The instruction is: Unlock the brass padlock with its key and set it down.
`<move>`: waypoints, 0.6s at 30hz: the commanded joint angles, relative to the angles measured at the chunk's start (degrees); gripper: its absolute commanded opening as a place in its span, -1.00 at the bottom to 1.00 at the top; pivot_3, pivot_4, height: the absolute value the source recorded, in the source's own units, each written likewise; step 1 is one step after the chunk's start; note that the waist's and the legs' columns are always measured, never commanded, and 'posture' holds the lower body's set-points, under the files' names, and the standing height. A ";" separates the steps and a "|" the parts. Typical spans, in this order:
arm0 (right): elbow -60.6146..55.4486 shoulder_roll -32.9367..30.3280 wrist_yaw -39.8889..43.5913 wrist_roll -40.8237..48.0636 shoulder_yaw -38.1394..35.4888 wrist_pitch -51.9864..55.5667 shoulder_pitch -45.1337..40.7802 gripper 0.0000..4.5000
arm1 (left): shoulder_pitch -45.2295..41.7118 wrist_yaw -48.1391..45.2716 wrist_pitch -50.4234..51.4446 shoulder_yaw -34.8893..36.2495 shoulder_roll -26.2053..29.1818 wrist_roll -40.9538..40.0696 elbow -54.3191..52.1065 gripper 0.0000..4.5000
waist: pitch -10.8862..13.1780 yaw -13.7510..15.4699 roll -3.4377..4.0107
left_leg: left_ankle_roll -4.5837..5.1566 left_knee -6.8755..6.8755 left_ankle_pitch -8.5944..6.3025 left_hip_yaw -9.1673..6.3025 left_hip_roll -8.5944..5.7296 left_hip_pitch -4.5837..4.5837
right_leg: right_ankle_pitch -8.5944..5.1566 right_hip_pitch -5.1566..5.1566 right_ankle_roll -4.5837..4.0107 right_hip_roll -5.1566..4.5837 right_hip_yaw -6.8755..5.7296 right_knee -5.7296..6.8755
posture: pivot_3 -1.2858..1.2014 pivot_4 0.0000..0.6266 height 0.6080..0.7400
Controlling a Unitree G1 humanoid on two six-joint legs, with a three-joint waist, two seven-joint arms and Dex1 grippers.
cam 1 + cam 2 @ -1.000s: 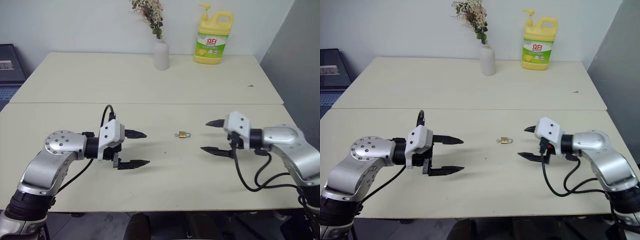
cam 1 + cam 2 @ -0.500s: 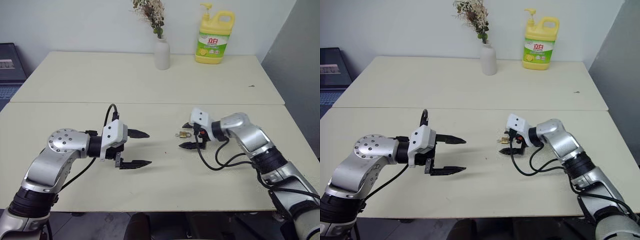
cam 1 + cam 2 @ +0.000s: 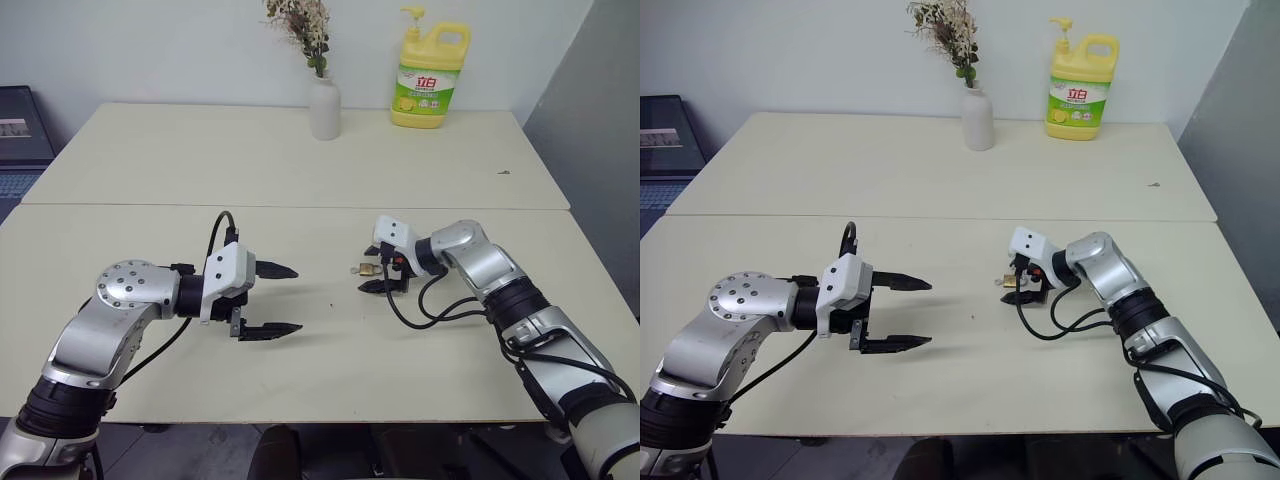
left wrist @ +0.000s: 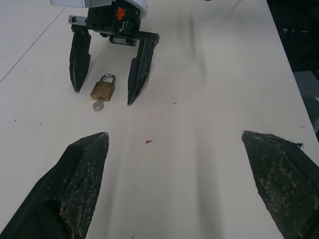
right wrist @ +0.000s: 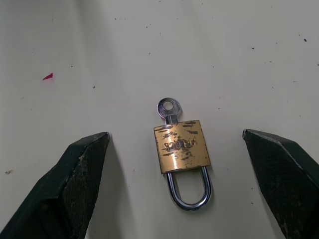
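Note:
The brass padlock (image 5: 181,146) lies flat on the cream table (image 3: 300,380), near its middle, with its silvery shackle shut. The key (image 5: 169,106) sticks out of the bottom of its body. My right gripper (image 3: 369,269) is open and low over the table, one finger on each side of the padlock and touching neither side. The left wrist view shows the same: the padlock (image 4: 102,91) between the right gripper's black fingers (image 4: 137,69). My left gripper (image 3: 297,298) hangs open and empty a hand's width left of the lock, pointing at it.
A white vase with dried flowers (image 3: 322,105) and a yellow detergent bottle (image 3: 427,85) stand at the far edge. A seam (image 3: 150,206) crosses the table between them and me. A dark device (image 3: 15,130) sits beyond the left edge.
My right gripper has swung in from the right and come down around the padlock, still open. The left gripper and the padlock have stayed put.

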 commanded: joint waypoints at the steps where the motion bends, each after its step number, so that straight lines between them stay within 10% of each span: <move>1: 0.53 -0.05 0.30 -0.89 -1.33 0.04 -0.38 1.00 | -0.12 0.46 -0.83 0.52 0.06 0.22 -1.90 0.99 | 0.00 -0.01 0.00 | 0.00 0.00 0.00 0.00 0.00 0.00 | 0.00 0.00 0.00 0.00 0.00 0.00 | 0.03 -0.52 1.00; 12: -0.74 -0.42 0.67 -2.22 -1.56 -0.33 0.94 -0.52 | -0.79 0.18 -0.55 0.16 0.18 0.20 -1.54 1.00 | 0.00 -0.02 0.00 | 0.00 0.00 0.00 0.00 0.00 0.01 | 0.00 0.00 0.00 0.00 0.00 0.03 | 0.03 -0.52 1.00; 18: -4.71 -1.98 0.64 -3.24 -1.55 -2.78 2.69 -0.58 | -0.99 0.49 -0.42 0.18 0.14 0.41 -1.16 1.00 | 0.00 0.08 0.00 | 0.00 0.00 0.00 -0.01 0.00 0.00 | 0.00 0.00 0.00 0.00 -0.01 0.03 | 0.03 -0.52 1.00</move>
